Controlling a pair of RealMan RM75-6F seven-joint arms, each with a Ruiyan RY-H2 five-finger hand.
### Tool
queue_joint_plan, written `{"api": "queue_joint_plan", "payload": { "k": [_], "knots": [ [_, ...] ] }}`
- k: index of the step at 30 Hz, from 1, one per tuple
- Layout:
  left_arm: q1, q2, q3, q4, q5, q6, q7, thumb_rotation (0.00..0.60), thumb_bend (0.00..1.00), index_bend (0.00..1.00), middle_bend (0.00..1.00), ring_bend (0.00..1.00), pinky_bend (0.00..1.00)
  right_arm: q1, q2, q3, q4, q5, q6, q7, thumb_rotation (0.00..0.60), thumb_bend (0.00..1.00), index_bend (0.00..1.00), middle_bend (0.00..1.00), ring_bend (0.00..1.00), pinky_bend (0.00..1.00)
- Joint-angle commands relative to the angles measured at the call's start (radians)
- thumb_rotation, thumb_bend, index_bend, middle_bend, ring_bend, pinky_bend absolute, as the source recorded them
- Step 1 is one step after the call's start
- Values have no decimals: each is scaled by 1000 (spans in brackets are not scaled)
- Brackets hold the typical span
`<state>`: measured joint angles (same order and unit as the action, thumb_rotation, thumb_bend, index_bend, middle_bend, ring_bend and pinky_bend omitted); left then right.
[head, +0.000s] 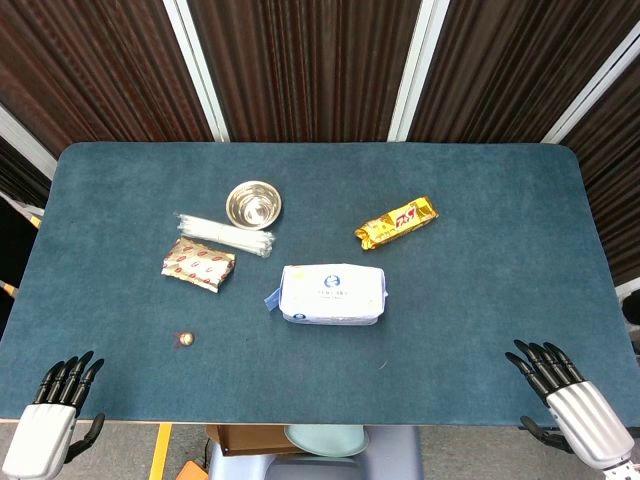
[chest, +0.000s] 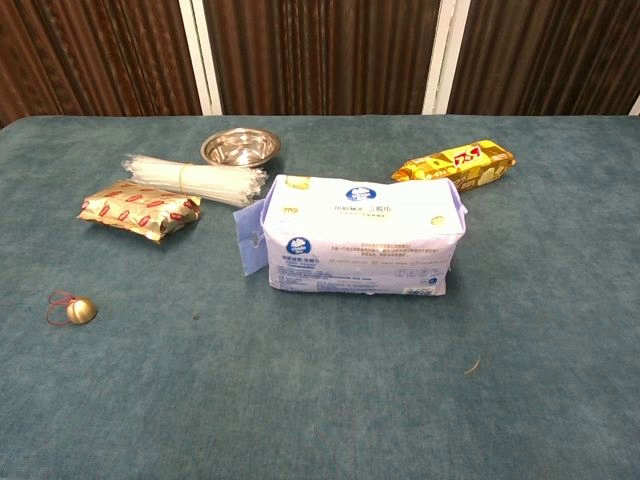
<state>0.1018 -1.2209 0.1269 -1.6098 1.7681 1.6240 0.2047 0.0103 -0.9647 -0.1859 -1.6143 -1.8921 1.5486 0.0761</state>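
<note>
Teal surface; white-and-blue tissue pack; yellow snack bar; gold, red-patterned packet; silver bowl; gold bell.

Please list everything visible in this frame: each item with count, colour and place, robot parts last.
tissue pack: one, white and blue, table centre
yellow snack bar: one, yellow-gold wrapper, right of centre, further back
metal bowl: one, silver, upright, left of centre, back
straw bundle: one, clear, just in front of the bowl
red-gold packet: one, left, in front of the straws
small bell: one, gold with red cord, near left
table: one, teal cloth
left hand: one, black fingers, near-left edge, empty
right hand: one, near-right edge, empty
</note>
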Motion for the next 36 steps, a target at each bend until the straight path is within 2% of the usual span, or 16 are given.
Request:
{"api": "queue_joint_plan", "payload": {
  "k": [1,4,6,7,8,10,11,13,15,18,22,28,36],
  "knots": [
    [-3,-4,1,1,-3,-10,4,600,400,0,0,0,93,3,-1,0,-3,3,-9,-5,600,355,0,0,0,0],
    [-19,-20,-1,4,-1,-38,4,600,400,0,0,0,103,6,-7,3,-4,7,-18,-16,600,355,0,0,0,0],
    [-40,-50,-21,19,-5,-54,-9,600,401,3,52,51,169,7,-12,4,-6,9,-23,-27,600,355,0,0,0,0],
    [-51,-69,-34,30,-6,-59,-14,600,405,26,161,140,241,6,-15,5,-7,9,-24,-34,600,355,0,0,0,0],
    [-65,-89,-48,44,-4,-66,-19,600,408,45,229,196,277,5,-18,6,-8,9,-24,-42,600,355,0,0,0,0],
    [-107,-129,-77,91,-10,-105,-28,600,431,159,553,466,452,1,-28,11,-10,17,-27,-68,600,355,0,0,0,0],
    [-125,-146,-91,107,-25,-130,-32,600,436,184,620,529,498,1,-33,12,-11,20,-32,-80,600,355,0,0,0,0],
    [-166,-189,-126,143,-62,-181,-51,600,449,275,845,761,717,3,-40,15,-16,29,-45,-96,600,355,0,0,0,0],
    [-197,-238,-161,186,-96,-205,-87,600,456,369,973,913,880,5,-47,20,-22,43,-57,-113,600,355,0,0,0,0],
    [-229,-303,-193,257,-120,-215,-101,600,467,458,1000,985,949,8,-57,29,-30,64,-76,-138,600,355,0,0,0,0],
    [-261,-346,-203,296,-144,-249,-84,600,467,470,1000,1000,993,14,-71,35,-38,86,-105,-174,600,355,0,0,0,0],
    [-294,-407,-216,350,-175,-267,-42,600,457,504,1000,1000,1000,19,-81,30,-45,88,-128,-205,600,356,0,0,0,0],
    [-307,-439,-216,387,-203,-270,-32,600,442,493,1000,1000,1000,17,-83,28,-50,92,-127,-212,600,355,0,0,0,0]
  ]
}}
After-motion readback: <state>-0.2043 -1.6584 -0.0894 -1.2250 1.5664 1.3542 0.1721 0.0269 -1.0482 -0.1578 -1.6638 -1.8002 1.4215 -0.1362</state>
